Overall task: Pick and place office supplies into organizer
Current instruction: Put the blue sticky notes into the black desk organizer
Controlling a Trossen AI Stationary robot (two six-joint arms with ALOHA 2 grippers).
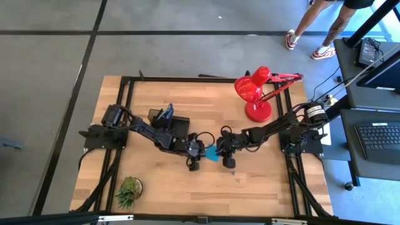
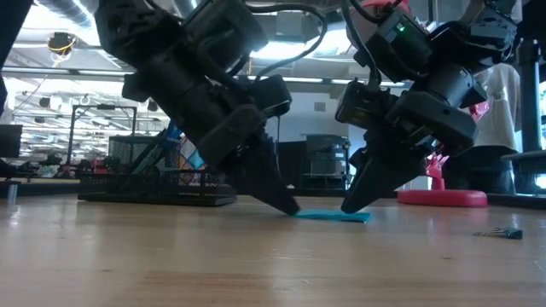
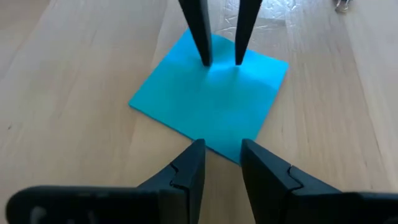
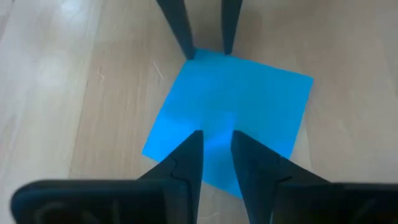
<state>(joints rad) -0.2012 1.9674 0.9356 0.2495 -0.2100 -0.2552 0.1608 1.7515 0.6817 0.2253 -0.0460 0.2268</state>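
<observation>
The cyan sticky-note pad point(image 3: 211, 99) is seen lying flat on the wooden tabletop point(image 1: 262, 181) near its middle, well apart from the black organizer point(image 1: 172, 125), which stands toward the left arm's base. The pad is met from opposite sides by both tools. The left tool point(image 3: 219, 163) is set at one edge of the pad, its fingertips a narrow gap apart with nothing between them. The right tool point(image 4: 215, 152) is pressed down on the pad's face near the opposite edge, its fingers likewise slightly parted and empty.

The pad is judged to be very light, thin and flexible, a stack of paper with hardly any height to catch. A grip from straight above is not likely to be had, since it lies flush with the wood and may slide when pushed. It is best taken at one edge, once that edge is lifted or tipped, while the far side is held down. A firm pinch could crease or peel the top sheets.
</observation>
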